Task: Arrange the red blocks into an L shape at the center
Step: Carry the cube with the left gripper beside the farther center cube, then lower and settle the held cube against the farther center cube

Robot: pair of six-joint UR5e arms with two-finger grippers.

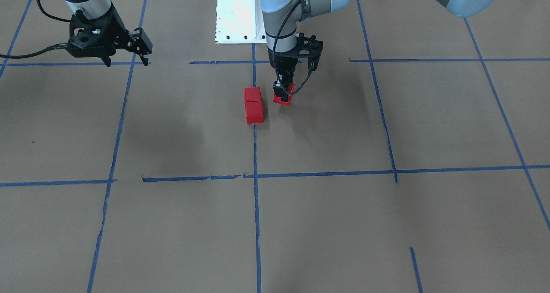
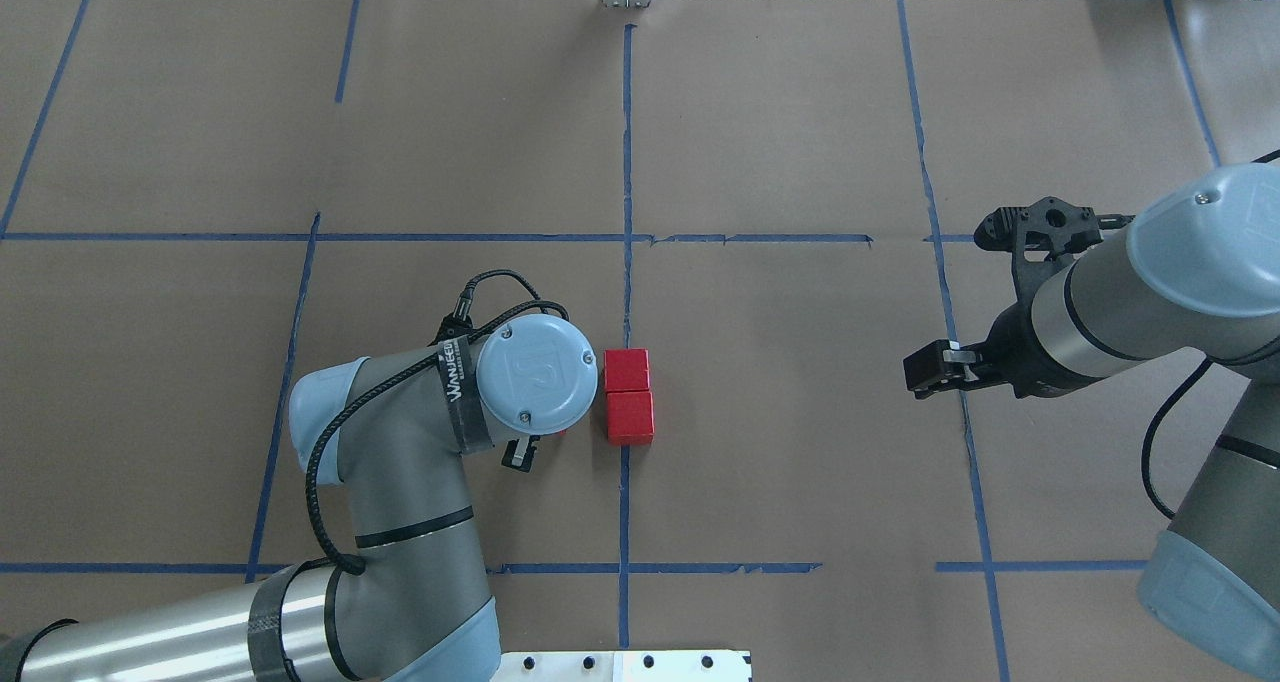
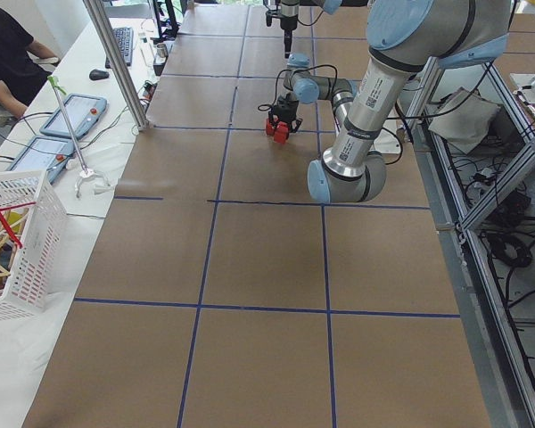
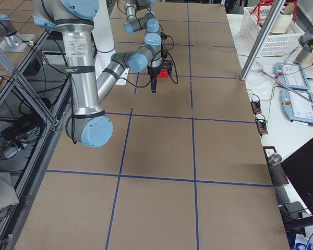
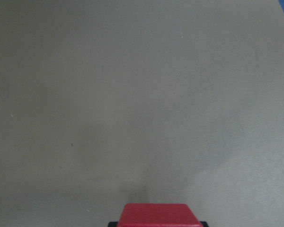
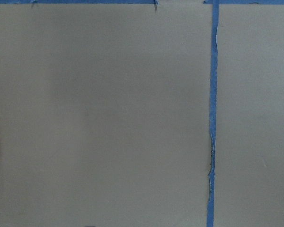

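Two red blocks [image 1: 252, 94] [image 1: 254, 111] lie touching in a row on the center blue tape line [image 1: 256, 198]; they also show in the overhead view [image 2: 627, 370] [image 2: 630, 417]. My left gripper [image 1: 283, 96] points straight down, shut on the third red block [image 1: 287, 99], just beside the pair on the robot's left. The left wrist view shows the top of that block [image 5: 156, 215] at its bottom edge. Whether it touches the paper I cannot tell. In the overhead view my wrist hides it. My right gripper [image 1: 127, 62] hangs open and empty, far out on the robot's right.
The white robot base [image 1: 238, 13] is behind the blocks. Brown paper with a blue tape grid covers the table. A white basket [image 3: 18, 232] and tablets [image 3: 76, 111] lie on a side bench beyond the table's far edge. A person [image 3: 4, 45] sits there.
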